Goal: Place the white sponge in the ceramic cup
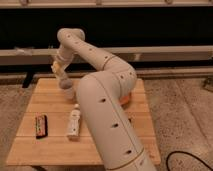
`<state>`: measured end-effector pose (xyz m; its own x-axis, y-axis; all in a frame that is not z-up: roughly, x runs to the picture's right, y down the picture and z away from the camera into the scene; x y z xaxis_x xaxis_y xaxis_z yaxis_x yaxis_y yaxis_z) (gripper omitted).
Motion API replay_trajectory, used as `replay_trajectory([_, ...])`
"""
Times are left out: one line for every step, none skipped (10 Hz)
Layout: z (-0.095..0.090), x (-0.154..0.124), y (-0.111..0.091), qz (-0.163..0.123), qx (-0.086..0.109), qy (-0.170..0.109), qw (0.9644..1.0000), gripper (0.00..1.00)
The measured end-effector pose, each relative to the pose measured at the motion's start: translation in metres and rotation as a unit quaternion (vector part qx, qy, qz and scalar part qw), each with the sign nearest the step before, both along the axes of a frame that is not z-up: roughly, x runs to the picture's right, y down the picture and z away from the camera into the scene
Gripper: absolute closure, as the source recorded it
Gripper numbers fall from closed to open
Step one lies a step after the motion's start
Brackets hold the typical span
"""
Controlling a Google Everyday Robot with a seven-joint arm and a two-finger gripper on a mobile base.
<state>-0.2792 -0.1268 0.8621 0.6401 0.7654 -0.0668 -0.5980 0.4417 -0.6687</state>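
Observation:
My gripper [58, 69] hangs over the far left part of the wooden table [50, 147], at the end of the big white arm [105, 100] that fills the middle of the view. Right below it stands the ceramic cup [66, 87], small, round and pale grey, partly covered by the arm. A pale patch shows at the gripper's tip. I cannot tell whether it is the white sponge. No sponge shows lying on the table.
A white plastic bottle [74, 124] lies on the table in front of the cup. A dark flat packet [41, 125] lies to its left. An orange thing [126, 98] peeks out behind the arm at the right. A dark wall with a rail runs behind.

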Motion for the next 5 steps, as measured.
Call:
replay_trajectory([-0.0032, -0.0015, 0.0010, -0.003, 0.003, -0.003, 1.0000, 0.58])
replay_trajectory([-0.0071, -0.0033, 0.0018, -0.005, 0.006, -0.007, 1.0000, 0.46])
replay_trajectory([-0.0090, -0.0031, 0.0025, -0.005, 0.007, -0.008, 0.9999, 0.36])
replay_trajectory([-0.0110, -0.0029, 0.0026, -0.006, 0.007, -0.010, 0.9999, 0.27])
replay_trajectory([-0.0121, -0.0027, 0.0035, -0.006, 0.007, -0.011, 0.9999, 0.21])
